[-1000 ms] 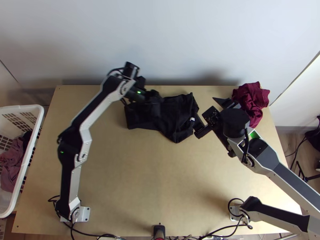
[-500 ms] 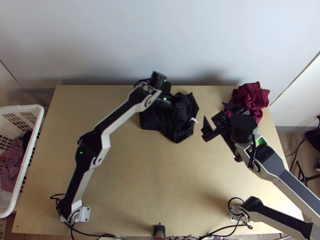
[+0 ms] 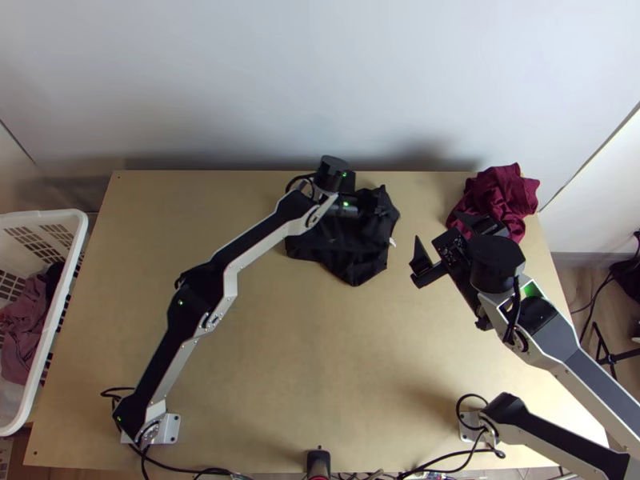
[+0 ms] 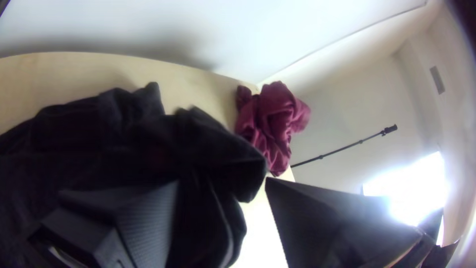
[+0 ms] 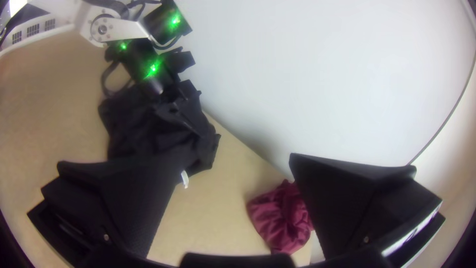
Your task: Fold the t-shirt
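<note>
**Poised over a bunched black t-shirt [image 3: 344,260], with a grip just let go**

Seems to be partway through folding, the left side just brought over to the right: no flat body to be made out, no sleeves squared, just dark cloth heaped in loose layers. Probably calls next for moving the left gripper [image 4: 223,183] away, having just let go of the cloth, then drawing the cloth out flatter over the light table [image 3: 280,352]. Might well call for the right gripper [image 5: 238,164] too, to take the side with the small white tag [image 5: 185,178]. Could easily pinch several layers at once, or slide off the slack cloth.

At the left, jaws spread wide, with dark cloth beneath and between the fingers, but not pinched. Hard to tell whether touching the cloth or just above.

At the right, jaws also well apart, holding nothing. Held off to one side of the t-shirt, with a gap of bare wood between. Just beyond one of these right fingers, a crumpled maroon cloth [image 5: 282,218], partly hidden behind that finger; best left alone. Well apart from both pairs of jaws, past the table's side, a white basket [image 3: 78,240] with clothes inside.
</note>
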### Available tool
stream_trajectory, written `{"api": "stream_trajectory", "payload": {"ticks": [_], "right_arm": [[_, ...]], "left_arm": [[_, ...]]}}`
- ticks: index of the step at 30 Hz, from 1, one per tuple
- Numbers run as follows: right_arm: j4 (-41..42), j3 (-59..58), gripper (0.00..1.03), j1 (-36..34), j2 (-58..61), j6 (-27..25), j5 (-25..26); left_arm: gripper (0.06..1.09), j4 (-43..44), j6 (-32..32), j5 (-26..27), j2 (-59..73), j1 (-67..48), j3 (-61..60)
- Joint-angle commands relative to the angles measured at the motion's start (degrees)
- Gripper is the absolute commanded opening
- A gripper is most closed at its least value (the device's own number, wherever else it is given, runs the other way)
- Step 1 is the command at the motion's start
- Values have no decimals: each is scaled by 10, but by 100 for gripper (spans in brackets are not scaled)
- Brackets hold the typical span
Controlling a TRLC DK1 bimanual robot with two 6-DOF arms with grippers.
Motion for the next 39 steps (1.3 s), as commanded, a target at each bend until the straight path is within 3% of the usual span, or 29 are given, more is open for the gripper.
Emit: {"api": "stream_trajectory", "payload": {"ticks": [1,6,11,14,18,23,25,28,33,39], "right_arm": [[-1,4,98,-6,-4,12,1],[-9,3,98,-14,-6,36,0],[-26,-19,98,-23,-14,124,-11],[-34,-55,98,-21,-21,174,-26],[-23,-68,98,2,-19,184,-30],[-9,-32,98,11,3,175,-30],[-1,-23,98,13,12,204,-31],[3,-22,98,14,34,289,-62],[2,-20,98,59,73,308,-74],[-31,39,98,81,144,428,-87]], "left_arm": [[105,-3,9,-25,5,32,0],[105,-69,40,-24,-51,65,-1],[105,-168,101,-24,-139,107,-33],[105,-258,156,-24,-178,144,-45],[105,-369,239,-25,-236,201,-99],[105,-307,287,-42,-399,234,-351],[105,-282,305,-66,-451,237,-421],[105,-273,308,-70,-495,268,-461],[105,-275,314,-77,-569,322,-495],[105,-277,320,-99,-670,346,-532]]}}
